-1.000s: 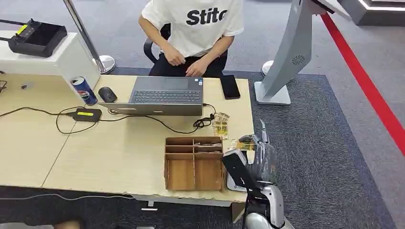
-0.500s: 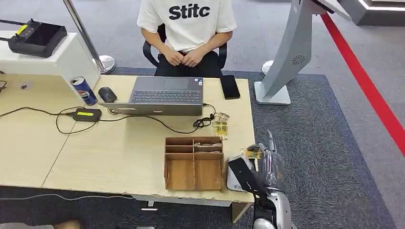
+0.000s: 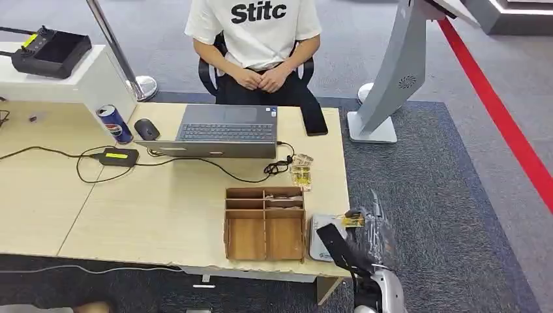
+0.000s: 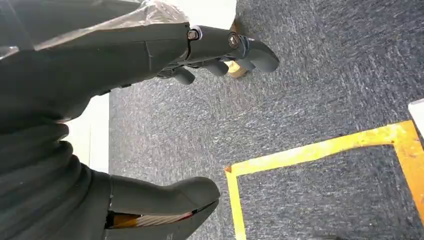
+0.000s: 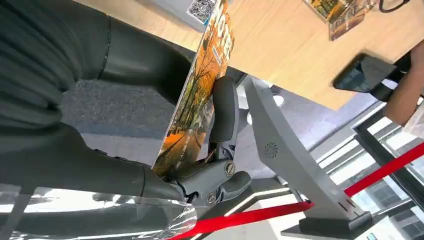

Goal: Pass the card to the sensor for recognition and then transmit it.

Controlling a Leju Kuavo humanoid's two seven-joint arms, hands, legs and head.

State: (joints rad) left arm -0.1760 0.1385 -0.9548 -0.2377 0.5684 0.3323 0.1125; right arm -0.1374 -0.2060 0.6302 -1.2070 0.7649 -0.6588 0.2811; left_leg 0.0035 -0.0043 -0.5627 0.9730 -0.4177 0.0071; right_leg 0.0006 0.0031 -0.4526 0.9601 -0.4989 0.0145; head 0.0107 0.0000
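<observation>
We are facing the wooden table [image 3: 163, 202], with a person [image 3: 257, 39] sitting behind a laptop [image 3: 225, 130]. A wooden organizer [image 3: 264, 225] is standing near the table's edge, the white sensor [image 3: 317, 241] just beside it. Our right hand [image 3: 355, 238] is gripping the card [image 5: 197, 95] between thumb and fingers, apparently hovering over the sensor. Our left hand [image 4: 150, 115] is hanging over carpet, fingers [image 4: 220, 50] loosely apart, holding nothing.
</observation>
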